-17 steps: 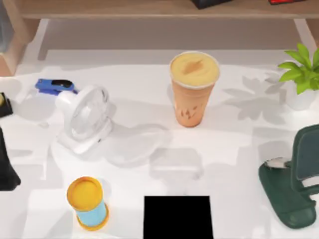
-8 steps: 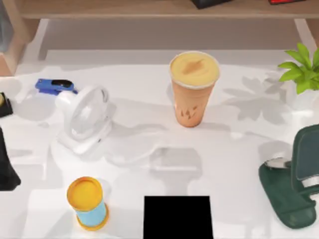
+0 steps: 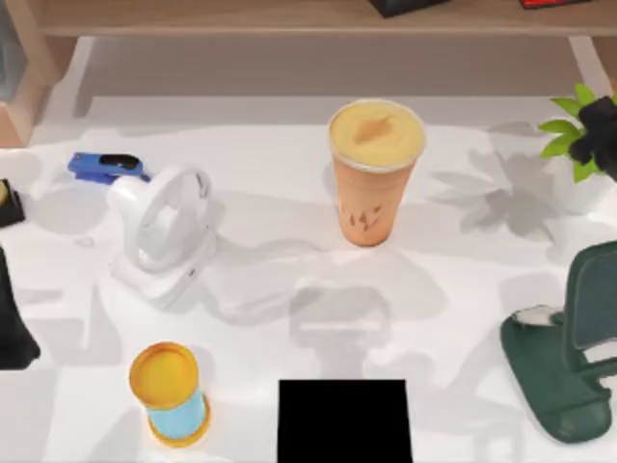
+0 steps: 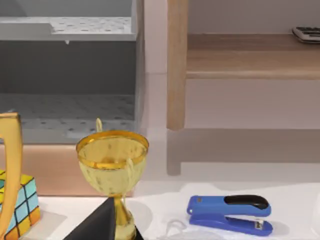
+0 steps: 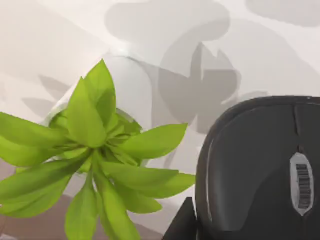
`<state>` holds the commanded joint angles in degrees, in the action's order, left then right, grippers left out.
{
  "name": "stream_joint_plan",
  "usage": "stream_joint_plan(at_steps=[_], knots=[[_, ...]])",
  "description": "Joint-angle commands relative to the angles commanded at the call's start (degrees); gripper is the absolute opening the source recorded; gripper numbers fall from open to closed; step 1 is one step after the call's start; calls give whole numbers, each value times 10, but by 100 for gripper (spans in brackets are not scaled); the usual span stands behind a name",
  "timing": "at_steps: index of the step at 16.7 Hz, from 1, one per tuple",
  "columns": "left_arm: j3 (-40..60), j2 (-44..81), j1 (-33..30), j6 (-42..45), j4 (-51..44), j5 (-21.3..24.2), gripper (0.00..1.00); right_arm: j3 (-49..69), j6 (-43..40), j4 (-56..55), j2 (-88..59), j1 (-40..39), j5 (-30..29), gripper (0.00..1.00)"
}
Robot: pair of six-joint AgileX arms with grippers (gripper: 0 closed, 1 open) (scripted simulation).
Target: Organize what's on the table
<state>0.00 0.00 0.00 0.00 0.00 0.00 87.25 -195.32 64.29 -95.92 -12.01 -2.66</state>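
The white table (image 3: pixel 463 289) carries an orange drink cup (image 3: pixel 374 174) in the middle and a white desk fan (image 3: pixel 164 231) to its left. A blue stapler (image 3: pixel 104 168) lies behind the fan, and a yellow-lidded blue can (image 3: pixel 172 392) stands in front of it. My right gripper (image 3: pixel 605 143) hangs at the right edge over the potted plant (image 3: pixel 578 135), shut on a black mouse (image 5: pixel 250 165) held level with the leaves (image 5: pixel 95 150). My left arm (image 3: pixel 13 323) rests parked at the left edge.
A dark green phone stand (image 3: pixel 564 362) stands at the front right and a black square (image 3: pixel 344 421) lies at the front centre. A gold trophy (image 4: pixel 113 170), a colour cube (image 4: pixel 20 205) and the stapler (image 4: pixel 231 214) sit before a wooden shelf (image 4: pixel 250 60).
My right gripper has come into the top view at the right edge beside the plant. New shadows have spread across the table's middle and right. The left arm has not moved.
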Motion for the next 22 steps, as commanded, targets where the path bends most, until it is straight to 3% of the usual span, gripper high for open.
stream_joint_plan(at_steps=[13,17,22], knots=[[0,0,0,0,0,0,100,-70,-838,-79,-97,-347,22,0],[0,0,0,0,0,0,100,-102,-995,-105,-142,-415,29,0],[0,0,0,0,0,0,100,-124,-1063,-122,-161,-446,33,0]])
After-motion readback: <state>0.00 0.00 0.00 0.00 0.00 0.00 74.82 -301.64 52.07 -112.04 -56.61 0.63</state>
